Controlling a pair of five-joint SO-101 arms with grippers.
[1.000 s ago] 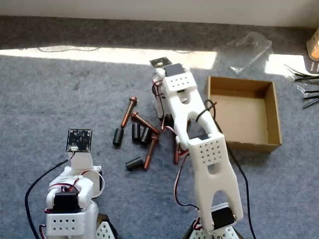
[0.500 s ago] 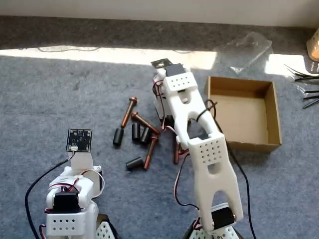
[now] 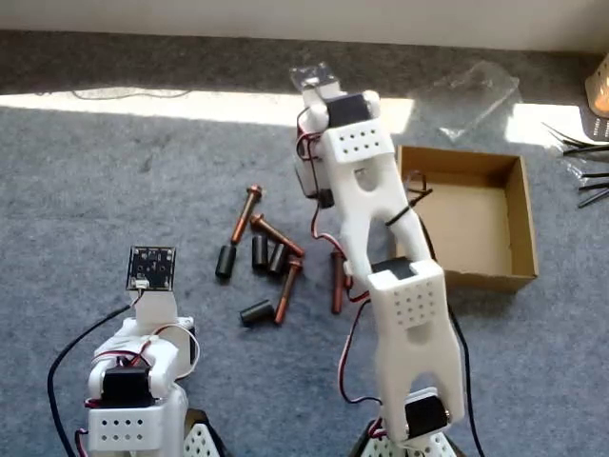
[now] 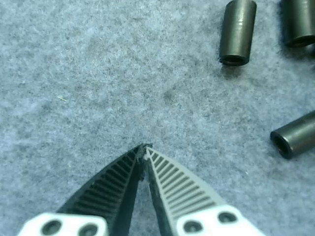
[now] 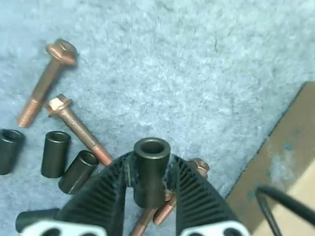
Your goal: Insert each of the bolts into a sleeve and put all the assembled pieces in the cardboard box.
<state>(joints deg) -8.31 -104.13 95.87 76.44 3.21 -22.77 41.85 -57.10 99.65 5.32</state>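
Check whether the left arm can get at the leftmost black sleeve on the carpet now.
Probably yes: only bare carpet lies between the left gripper and the leftmost sleeve; its shut fingers must open first. The right gripper, holding a second sleeve, is well clear.

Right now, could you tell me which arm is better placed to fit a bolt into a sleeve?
Right: the right gripper clamps a black cylindrical sleeve, with copper-coloured hex-head bolts lying close by. The left gripper is shut, empty, over grey carpet.
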